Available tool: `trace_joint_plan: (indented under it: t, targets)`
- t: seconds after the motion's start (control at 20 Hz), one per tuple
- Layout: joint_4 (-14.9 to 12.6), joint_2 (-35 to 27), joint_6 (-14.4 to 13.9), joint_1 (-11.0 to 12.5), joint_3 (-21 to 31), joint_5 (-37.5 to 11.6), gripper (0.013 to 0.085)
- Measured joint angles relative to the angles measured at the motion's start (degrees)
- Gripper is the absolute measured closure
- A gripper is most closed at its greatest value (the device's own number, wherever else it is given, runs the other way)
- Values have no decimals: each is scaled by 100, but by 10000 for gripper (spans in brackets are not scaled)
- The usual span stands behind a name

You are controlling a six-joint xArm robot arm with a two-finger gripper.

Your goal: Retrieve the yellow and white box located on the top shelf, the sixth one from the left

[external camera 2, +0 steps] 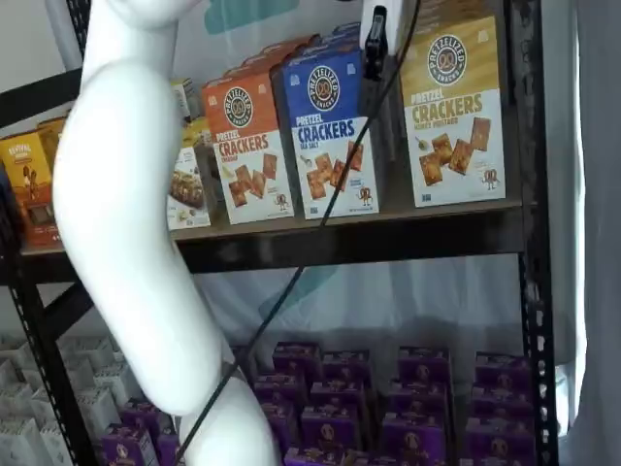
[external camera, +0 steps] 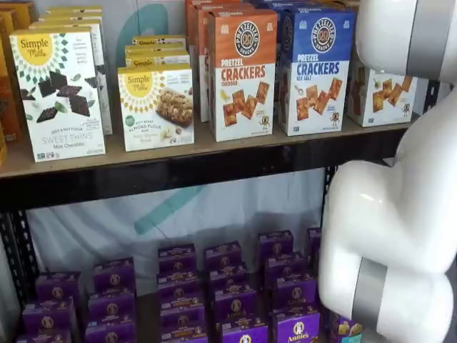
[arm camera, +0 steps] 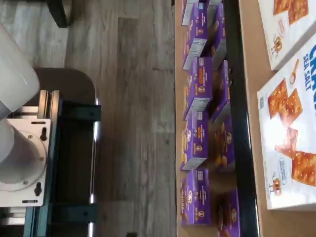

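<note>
Wrist view: purple boxes (arm camera: 197,113) run along the lower level, cracker boxes (arm camera: 289,143) lie beyond. Shelf view: yellow box (external camera: 384,96) peeks out behind the white arm (external camera: 400,214) on the top shelf (external camera: 178,168). Shelf view: hand (external camera 2: 375,41) hangs at the top edge, jaws spread wide, yellow box (external camera 2: 454,109) just beside it.

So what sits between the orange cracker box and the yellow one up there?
The blue-topped crackers box, seen in a shelf view on the top shelf.

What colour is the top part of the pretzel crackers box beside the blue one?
Orange on the cheddar crackers box, clearest in a shelf view.
</note>
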State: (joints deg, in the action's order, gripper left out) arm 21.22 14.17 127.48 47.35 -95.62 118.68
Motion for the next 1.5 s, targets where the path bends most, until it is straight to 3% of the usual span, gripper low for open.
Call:
trace_joint_plan:
  t: [0.05,0.1,0.15,0.4,0.5,0.7,0.95,1.05,1.35,1.5]
  targets:
    - [-98,-18,0,-51,-41,36,130]
    - [-511,-83,-15,-289,-211,186,130]
    - [-686,-92,-39,-394,-276,259,130]
    - [-734,-12,-137,-482,-295,321,130]
    - [-542,-4,-175,-402,-327,347,130]
    - [392,156,-290,34,-159,98,130]
    - [1582,699,-333,524,611,-902,130]
    - [1878,944,-271,595,969,-1429,130]
    - [1896,1230,135,421,1533,-2736,130]
    - [1612,1175,339,233,1561,-3218,130]
